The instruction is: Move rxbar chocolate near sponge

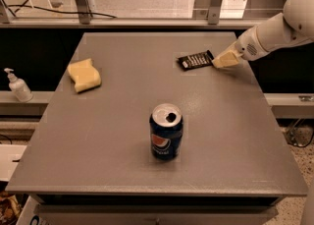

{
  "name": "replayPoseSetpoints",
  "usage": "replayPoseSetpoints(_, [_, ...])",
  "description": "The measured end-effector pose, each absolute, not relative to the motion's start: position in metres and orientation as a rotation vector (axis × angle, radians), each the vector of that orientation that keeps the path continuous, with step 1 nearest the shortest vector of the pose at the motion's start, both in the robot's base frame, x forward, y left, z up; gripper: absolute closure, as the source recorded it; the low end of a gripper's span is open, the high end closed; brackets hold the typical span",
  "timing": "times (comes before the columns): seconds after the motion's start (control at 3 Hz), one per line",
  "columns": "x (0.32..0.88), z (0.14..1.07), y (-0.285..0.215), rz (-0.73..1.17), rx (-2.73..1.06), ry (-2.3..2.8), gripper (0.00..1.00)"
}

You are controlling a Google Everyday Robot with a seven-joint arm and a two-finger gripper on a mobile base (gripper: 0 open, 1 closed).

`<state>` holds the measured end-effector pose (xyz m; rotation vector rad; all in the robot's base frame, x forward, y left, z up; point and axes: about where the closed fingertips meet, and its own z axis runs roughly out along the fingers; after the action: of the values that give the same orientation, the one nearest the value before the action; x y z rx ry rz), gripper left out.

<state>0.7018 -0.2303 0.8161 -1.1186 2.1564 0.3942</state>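
The rxbar chocolate point(195, 60) is a flat black bar with white print, lying on the grey table point(230, 135) at the back right of centre. My pale yellow gripper point(223, 60) is at the bar's right end, low over the table and touching or almost touching it. The white arm reaches in from the right edge. The sponge point(84, 75) is a pale yellow block at the table's left side, far to the left of the bar.
A blue Pepsi can point(166, 131) stands upright near the table's front centre. A white soap bottle point(18, 85) stands on a ledge left of the table. A railing with metal posts point(212, 3) runs behind the table.
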Motion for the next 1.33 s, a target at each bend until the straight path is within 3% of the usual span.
replayPoseSetpoints(0.67, [0.702,0.816,-0.23,0.395,-1.119,2.156,1.0])
replayPoseSetpoints(1.33, [0.698,0.885,-0.181,0.594,-1.076,1.956,1.0])
